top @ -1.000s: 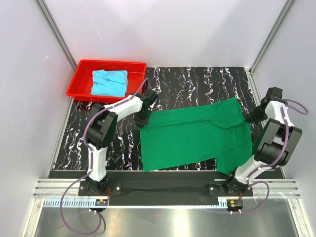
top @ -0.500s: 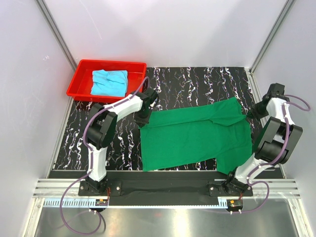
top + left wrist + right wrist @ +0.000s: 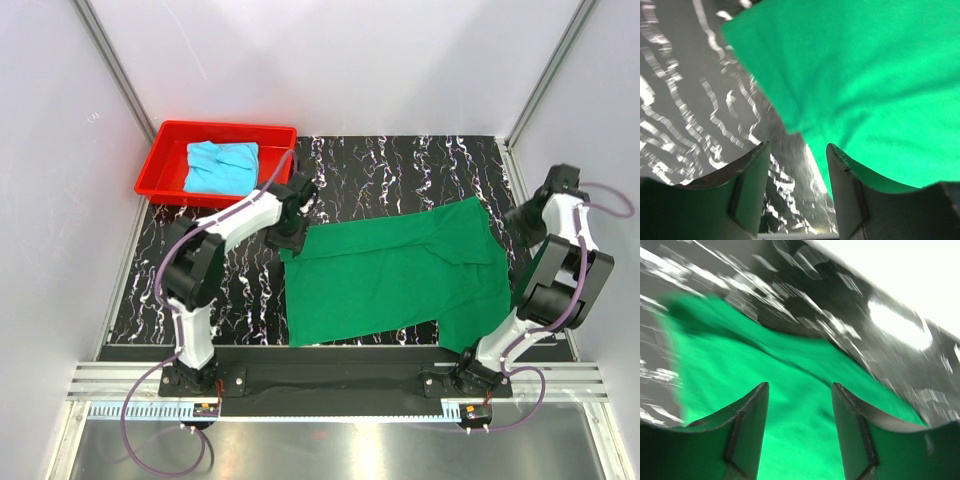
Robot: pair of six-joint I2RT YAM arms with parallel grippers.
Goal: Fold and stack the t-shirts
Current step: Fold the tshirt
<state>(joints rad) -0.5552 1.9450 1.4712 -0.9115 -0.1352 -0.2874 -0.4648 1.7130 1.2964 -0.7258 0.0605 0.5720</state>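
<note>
A dark green t-shirt lies spread flat on the black marbled table. The light cyan-blue t-shirt sits bunched in the red tray. My left gripper hovers at the green t-shirt's far left corner, open, with only tabletop between its fingers. At the shirt's far right edge, my right gripper stands open above the green cloth, nothing pinched between its fingers.
The red tray stands at the back left, on the black table top. White enclosure walls with metal corner posts ring the table. Both arm bases are bolted to a rail along the near edge.
Both grippers were shut on the green shirt's far corners and have now opened, letting the cloth go. The left gripper rose slightly above the corner; the shirt lies flat.
</note>
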